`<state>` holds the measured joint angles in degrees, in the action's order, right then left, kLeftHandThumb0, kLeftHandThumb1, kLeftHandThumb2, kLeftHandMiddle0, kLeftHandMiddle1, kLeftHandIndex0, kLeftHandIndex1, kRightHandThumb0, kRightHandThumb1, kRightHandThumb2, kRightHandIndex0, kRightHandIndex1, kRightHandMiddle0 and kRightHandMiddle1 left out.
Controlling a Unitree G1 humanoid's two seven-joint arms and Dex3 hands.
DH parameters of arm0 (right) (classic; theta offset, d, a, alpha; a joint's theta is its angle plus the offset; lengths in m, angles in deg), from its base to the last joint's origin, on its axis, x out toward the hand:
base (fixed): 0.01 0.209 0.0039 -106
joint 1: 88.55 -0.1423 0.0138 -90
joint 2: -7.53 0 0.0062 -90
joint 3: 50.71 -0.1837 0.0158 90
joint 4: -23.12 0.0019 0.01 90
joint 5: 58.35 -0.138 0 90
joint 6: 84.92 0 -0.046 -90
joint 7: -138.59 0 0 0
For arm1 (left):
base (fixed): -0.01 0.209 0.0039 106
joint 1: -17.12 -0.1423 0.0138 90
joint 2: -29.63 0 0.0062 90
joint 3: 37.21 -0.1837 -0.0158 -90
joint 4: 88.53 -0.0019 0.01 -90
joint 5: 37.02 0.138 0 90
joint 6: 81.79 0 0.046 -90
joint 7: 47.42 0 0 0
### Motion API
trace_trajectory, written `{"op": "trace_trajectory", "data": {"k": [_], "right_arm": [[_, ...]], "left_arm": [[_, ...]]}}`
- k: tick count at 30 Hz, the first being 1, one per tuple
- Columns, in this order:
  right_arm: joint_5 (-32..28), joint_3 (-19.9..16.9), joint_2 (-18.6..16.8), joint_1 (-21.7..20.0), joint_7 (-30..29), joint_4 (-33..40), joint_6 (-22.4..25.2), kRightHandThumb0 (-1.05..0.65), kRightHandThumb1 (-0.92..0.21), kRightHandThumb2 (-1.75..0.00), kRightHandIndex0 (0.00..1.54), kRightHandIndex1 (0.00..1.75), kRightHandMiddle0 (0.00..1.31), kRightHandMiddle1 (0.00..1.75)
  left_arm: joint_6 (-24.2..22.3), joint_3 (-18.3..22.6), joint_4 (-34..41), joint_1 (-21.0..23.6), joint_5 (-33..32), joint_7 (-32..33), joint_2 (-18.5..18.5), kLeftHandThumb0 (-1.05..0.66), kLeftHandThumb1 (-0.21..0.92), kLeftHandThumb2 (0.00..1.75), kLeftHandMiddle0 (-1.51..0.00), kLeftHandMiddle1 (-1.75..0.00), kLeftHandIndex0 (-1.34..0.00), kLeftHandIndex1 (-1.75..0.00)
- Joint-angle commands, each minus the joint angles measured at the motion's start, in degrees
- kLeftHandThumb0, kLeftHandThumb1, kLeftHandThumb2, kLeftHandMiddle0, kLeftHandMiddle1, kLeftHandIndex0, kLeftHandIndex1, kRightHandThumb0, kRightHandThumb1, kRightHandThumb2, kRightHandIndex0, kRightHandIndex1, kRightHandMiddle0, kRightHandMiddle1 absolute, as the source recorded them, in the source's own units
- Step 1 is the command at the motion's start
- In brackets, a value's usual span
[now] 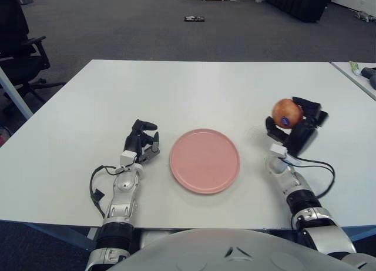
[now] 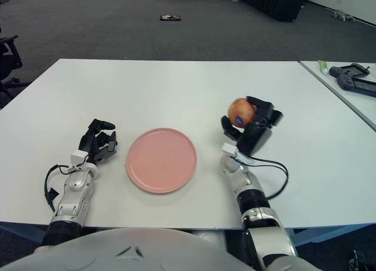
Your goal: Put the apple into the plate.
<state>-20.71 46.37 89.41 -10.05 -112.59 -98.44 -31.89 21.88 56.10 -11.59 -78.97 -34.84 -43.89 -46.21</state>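
Note:
A reddish apple (image 1: pixel 286 111) with a small blue sticker is held above the white table (image 1: pixel 205 89), my right hand (image 1: pixel 292 126) shut on it. It hangs to the right of the pink plate (image 1: pixel 205 160), a short gap from the plate's rim. The plate lies flat near the table's front edge with nothing in it. My left hand (image 1: pixel 141 141) shows just left of the plate, fingers curled and holding nothing.
A second table's corner (image 2: pixel 343 77) at the far right carries a black device and a small tube. A black office chair (image 1: pixel 20 44) stands off the table's left side. Grey carpet lies beyond the far edge.

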Motion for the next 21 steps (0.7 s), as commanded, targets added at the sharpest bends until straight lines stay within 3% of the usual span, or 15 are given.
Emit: {"op": "trace_trajectory", "data": {"k": [1, 12, 21], "right_arm": [[1.85, 2.64, -0.87, 0.0, 2.22, 2.8, -2.12, 0.0, -0.06, -1.61, 0.83, 1.69, 0.57, 1.75], [4.99, 8.81, 0.46, 2.11, 11.75, 5.34, -9.1, 0.0, -0.06, -1.61, 0.82, 1.7, 0.57, 1.75], [4.02, 11.33, 0.54, 3.42, 20.44, 7.3, -9.75, 0.0, -0.01, -1.65, 0.86, 1.68, 0.6, 1.75]], "left_arm": [[-1.35, -0.02, -1.04, 0.05, 0.23, 0.16, 0.0, -0.39, 0.61, 0.95, -0.55, -1.75, -0.38, -1.75], [0.77, -0.29, -2.82, 0.46, 0.48, 0.13, -0.3, -0.39, 0.61, 0.95, -0.57, -1.75, -0.38, -1.75], [1.79, -0.34, -3.64, 0.71, 0.56, -0.04, -0.42, -0.4, 0.59, 0.99, -0.59, -1.75, -0.4, -1.75]]}}
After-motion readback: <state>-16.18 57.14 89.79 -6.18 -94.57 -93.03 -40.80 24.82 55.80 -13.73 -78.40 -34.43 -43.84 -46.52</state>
